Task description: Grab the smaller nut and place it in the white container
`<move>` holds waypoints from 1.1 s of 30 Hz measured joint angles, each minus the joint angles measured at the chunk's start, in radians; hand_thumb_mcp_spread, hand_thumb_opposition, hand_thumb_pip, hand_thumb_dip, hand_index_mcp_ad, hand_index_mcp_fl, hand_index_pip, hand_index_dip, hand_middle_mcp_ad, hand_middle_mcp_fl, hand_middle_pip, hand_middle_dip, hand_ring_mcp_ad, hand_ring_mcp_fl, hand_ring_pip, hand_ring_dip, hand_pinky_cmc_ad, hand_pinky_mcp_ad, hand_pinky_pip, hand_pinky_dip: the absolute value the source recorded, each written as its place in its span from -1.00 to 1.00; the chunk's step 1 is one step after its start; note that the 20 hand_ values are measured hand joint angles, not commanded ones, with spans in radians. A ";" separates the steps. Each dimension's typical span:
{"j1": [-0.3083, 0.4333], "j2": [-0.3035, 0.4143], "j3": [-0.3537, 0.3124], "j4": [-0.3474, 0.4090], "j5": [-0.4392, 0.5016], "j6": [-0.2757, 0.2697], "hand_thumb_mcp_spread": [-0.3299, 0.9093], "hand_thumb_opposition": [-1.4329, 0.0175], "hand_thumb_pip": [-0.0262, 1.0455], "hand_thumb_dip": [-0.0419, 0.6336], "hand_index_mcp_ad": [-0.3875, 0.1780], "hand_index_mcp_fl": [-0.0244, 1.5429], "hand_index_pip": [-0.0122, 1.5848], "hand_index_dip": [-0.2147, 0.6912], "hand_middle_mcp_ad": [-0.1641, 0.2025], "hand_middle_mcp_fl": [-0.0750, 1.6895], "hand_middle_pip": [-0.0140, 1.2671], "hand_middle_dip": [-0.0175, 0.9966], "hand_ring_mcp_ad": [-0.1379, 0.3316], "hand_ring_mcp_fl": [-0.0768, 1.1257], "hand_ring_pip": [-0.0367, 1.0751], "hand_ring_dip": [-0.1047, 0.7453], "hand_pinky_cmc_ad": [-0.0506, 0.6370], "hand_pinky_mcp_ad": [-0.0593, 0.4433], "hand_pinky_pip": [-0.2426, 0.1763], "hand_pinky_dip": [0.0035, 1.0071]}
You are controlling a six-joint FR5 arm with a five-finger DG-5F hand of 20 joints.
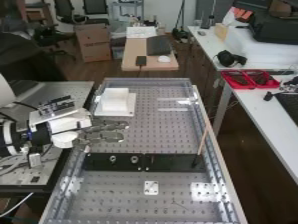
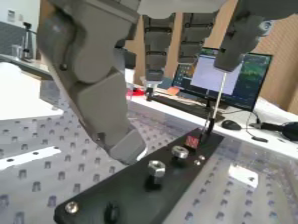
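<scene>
Your worktop [image 1: 159, 135] ran away from the cam, w/ the arm [image 1: 5, 95] in from the side. The black bar [image 1: 176, 162] lay crosswise, nr the bench's near end. Your hand [image 1: 103, 136] hung between bar and white container [image 1: 115, 101], approx. parallel to the bar, its fingers straight and apart, holding nothing you could see. The container sat on the far side of the fingers, bar on the near side. A thin rod [image 1: 201, 142] leaned at the bar's far end from the arm, prob. no bother. Two metal nuts stood in a row. You couldn't tell for sure which was the smaller nut; a dark stub [image 2: 112, 212] stood next in line, on the arm's side. To grab the smaller nut, your fingers had to go down and twd the near end, w/o knocking the larger nut.
</scene>
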 joint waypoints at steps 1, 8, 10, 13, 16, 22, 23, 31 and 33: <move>0.005 0.013 -0.004 0.000 0.005 0.007 0.56 -0.41 0.20 -0.10 -0.58 -0.46 0.91 -0.14 0.02 -0.69 -0.78 -0.57 -0.04 -0.85 -0.75 -0.61 0.06 0.18 -0.12 -0.63; 0.050 0.097 -0.036 -0.003 0.053 0.054 0.56 -0.41 0.20 -0.10 -0.58 -0.45 0.91 -0.14 0.03 -0.69 -0.78 -0.57 -0.03 -0.85 -0.75 -0.61 0.06 0.20 -0.12 -0.63; 0.071 0.130 -0.052 0.004 0.073 0.085 0.56 -0.41 0.19 -0.10 -0.58 -0.45 0.91 -0.14 0.02 -0.69 -0.78 -0.57 -0.04 -0.85 -0.75 -0.61 0.06 0.20 -0.12 -0.63; 0.109 0.173 -0.075 0.015 0.102 0.128 0.56 -0.41 0.19 -0.10 -0.58 -0.45 0.91 -0.13 0.02 -0.70 -0.78 -0.57 -0.04 -0.85 -0.75 -0.61 0.06 0.18 -0.12 -0.63; 0.154 0.208 -0.093 0.018 0.136 0.148 0.56 -0.41 0.20 -0.10 -0.58 -0.45 0.91 -0.12 0.02 -0.69 -0.78 -0.57 -0.04 -0.85 -0.75 -0.61 0.06 0.19 -0.12 -0.63; 0.263 0.257 -0.123 0.017 0.234 0.189 0.56 -0.41 0.19 -0.10 -0.58 -0.45 0.91 -0.12 0.02 -0.70 -0.78 -0.57 -0.04 -0.85 -0.75 -0.61 0.06 0.19 -0.12 -0.63; 0.275 0.262 -0.127 0.017 0.245 0.193 0.56 -0.41 0.19 -0.10 -0.58 -0.45 0.91 -0.12 0.02 -0.69 -0.78 -0.57 -0.04 -0.85 -0.75 -0.61 0.07 0.20 -0.13 -0.63; 0.444 0.313 -0.167 0.029 0.413 0.263 0.56 -0.41 0.19 -0.10 -0.58 -0.45 0.91 -0.11 0.02 -0.69 -0.78 -0.57 -0.04 -0.85 -0.75 -0.61 0.06 0.19 -0.12 -0.63; 0.479 0.319 -0.175 0.038 0.444 0.278 0.56 -0.41 0.19 -0.10 -0.58 -0.45 0.91 -0.11 0.03 -0.69 -0.78 -0.57 -0.03 -0.85 -0.75 -0.61 0.06 0.20 -0.12 -0.63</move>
